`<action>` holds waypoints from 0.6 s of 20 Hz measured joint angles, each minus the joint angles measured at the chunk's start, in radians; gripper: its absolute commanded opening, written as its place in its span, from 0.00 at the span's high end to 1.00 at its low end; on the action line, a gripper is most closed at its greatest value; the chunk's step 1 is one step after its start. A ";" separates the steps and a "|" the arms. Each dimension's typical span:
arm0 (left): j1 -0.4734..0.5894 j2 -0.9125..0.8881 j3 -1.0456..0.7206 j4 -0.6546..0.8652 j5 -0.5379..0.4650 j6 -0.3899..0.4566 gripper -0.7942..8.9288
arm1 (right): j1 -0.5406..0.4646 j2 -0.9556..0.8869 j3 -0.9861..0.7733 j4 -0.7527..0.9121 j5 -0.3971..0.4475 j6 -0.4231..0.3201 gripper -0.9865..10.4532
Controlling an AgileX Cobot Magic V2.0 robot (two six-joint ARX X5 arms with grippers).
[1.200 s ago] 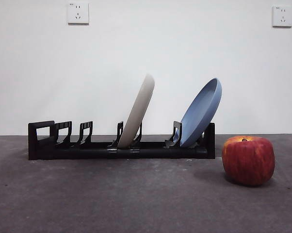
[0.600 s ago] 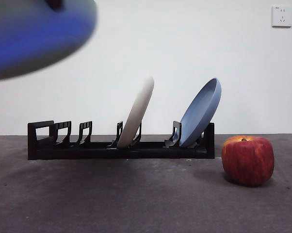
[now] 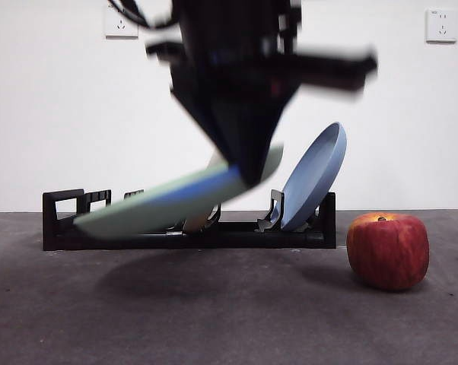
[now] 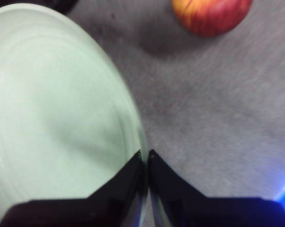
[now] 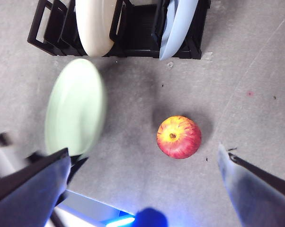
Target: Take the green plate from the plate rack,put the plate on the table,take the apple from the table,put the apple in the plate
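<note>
- Green plate (image 3: 149, 205) was in the air in front of the plate rack (image 3: 62, 220), tilted, low edge close over the table (image 3: 214, 319), not touching it; its shadow lay on the table below.
- Left gripper (image 4: 145, 158) held it by the rim, jaws pinched tight on the edge; in the front view that arm came down from the top as a big dark blur.
- Apple (image 3: 388, 251) sat on the table, off the rack's end, well apart from the green plate.
- Right gripper (image 5: 142, 161) hung high over the apple, jaws spread wide, holding nothing.
- Rack held a cream plate (image 5: 95, 26) and a blue plate (image 3: 314, 176), both leaning in their slots.
- Hidden/unclear: arm and green plate covered most of the cream plate in the front view; gripper details smeared by motion blur; left wrist view cut the apple off at the frame edge.
- No readable writing.
- Table dark grey, mottled; white wall behind with two wall sockets (image 3: 443, 24).
</note>
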 measured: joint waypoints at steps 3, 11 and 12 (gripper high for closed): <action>0.033 0.088 0.000 0.008 0.074 0.002 0.93 | 0.000 0.000 0.000 -0.018 0.000 -0.005 0.42; 0.039 0.181 0.001 0.021 0.144 0.027 0.93 | 0.000 0.000 0.000 -0.021 0.000 -0.007 0.42; 0.039 0.180 0.001 0.025 0.145 0.027 0.92 | 0.000 0.000 0.000 -0.021 0.000 -0.007 0.42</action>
